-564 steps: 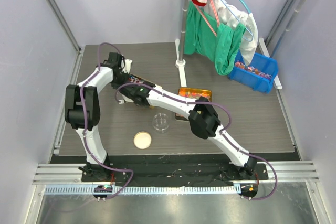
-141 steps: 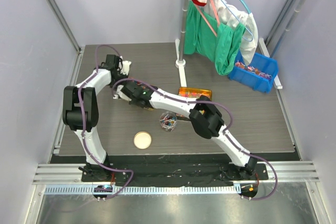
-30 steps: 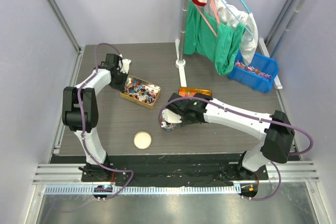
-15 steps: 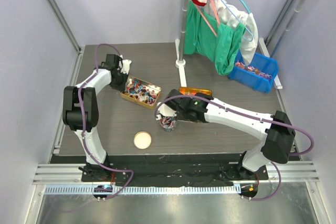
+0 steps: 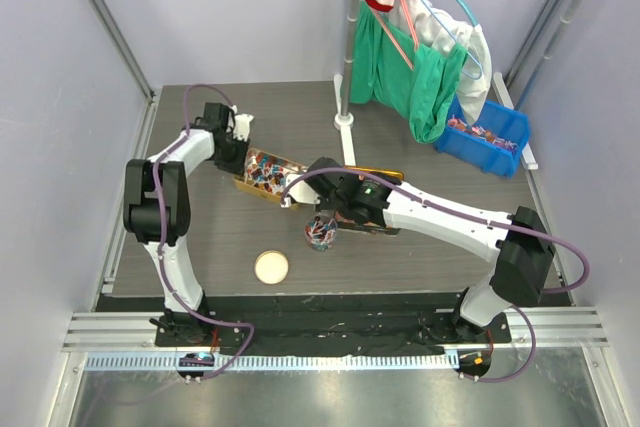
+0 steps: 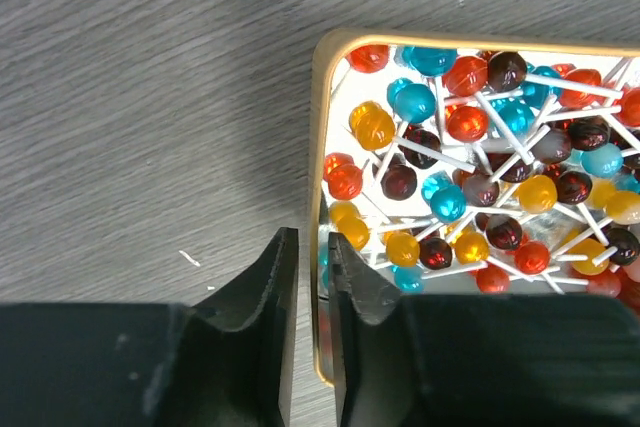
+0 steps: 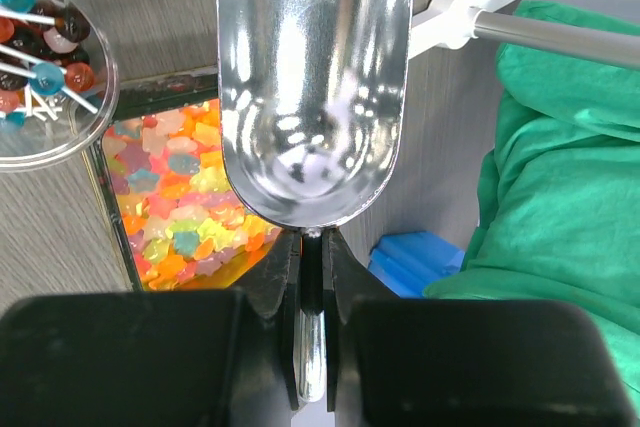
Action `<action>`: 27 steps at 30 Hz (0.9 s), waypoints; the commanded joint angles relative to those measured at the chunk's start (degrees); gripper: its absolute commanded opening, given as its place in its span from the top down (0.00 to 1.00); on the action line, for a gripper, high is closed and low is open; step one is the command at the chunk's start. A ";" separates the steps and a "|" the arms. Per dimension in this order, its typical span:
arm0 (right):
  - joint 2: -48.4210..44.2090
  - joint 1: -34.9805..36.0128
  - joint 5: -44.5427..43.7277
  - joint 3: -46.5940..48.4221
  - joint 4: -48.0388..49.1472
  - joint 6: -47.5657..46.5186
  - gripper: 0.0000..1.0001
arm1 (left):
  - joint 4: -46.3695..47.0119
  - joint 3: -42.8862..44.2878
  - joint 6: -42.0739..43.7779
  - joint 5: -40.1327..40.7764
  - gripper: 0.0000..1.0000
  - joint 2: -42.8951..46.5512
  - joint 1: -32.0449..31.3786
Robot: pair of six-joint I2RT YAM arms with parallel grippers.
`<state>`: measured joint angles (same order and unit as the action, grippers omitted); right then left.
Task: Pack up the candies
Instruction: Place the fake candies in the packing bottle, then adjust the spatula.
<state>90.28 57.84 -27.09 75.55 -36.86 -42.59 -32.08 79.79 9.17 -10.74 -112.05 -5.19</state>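
Note:
The candies (image 6: 480, 177) are small red, blue, orange and dark balls on white sticks, heaped in a gold-rimmed tray (image 6: 318, 147) at the table's back left (image 5: 268, 175). My left gripper (image 6: 313, 242) is opening around the tray's near rim, one finger inside and one outside. My right gripper (image 7: 311, 242) is shut on the handle of a shiny metal scoop (image 7: 315, 77), which is empty and held above the table. A clear round cup (image 7: 40, 77) holding several candies stands below and left of the scoop; it also shows in the top view (image 5: 320, 234).
An orange tray of jelly pieces (image 7: 180, 207) lies under the scoop, partly hidden by my right arm (image 5: 375, 177). A round lid (image 5: 271, 267) lies near the front. A blue bin (image 5: 487, 135), a stand pole (image 5: 345, 122) and green cloth (image 5: 410, 77) are at the back right.
My right gripper has lifted the scoop away from the cup and swung it back toward the gold tray. The cup stays put with candies in it. My left gripper is letting go of the tray.

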 commanded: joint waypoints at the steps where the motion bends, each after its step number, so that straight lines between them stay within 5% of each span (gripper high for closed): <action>1: -0.72 -0.10 0.02 2.06 4.42 1.54 0.99 | -0.36 2.48 -0.38 -1.21 0.76 -0.45 0.09; 5: -0.63 -0.10 -0.06 1.53 6.01 1.98 0.99 | 0.08 2.21 -0.56 -1.03 0.63 0.69 0.44; 10: 0.16 -0.10 -0.86 -0.22 8.56 1.90 0.99 | 1.49 0.90 -0.91 -4.02 0.22 4.46 2.46; 12: 0.16 -0.19 -0.95 -0.66 9.09 1.89 0.99 | 2.54 -0.24 -1.08 -5.42 0.16 7.09 3.69; 18: 0.16 -0.36 -1.03 -0.49 11.19 2.16 0.99 | 4.99 -2.44 -2.05 -19.46 0.17 12.37 8.18; 23: 1.47 -0.45 -1.82 -0.58 13.39 2.51 0.99 | 4.57 -4.55 -0.03 -47.76 0.14 14.14 8.53; 27: 2.88 -0.36 -3.05 -0.58 16.11 2.77 0.99 | 3.51 -4.47 1.11 -56.31 0.30 13.00 8.44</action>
<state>92.05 57.60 -27.90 74.35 -26.41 -41.23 -28.95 76.05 8.19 -49.36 -98.87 3.73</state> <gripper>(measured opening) 0.115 0.772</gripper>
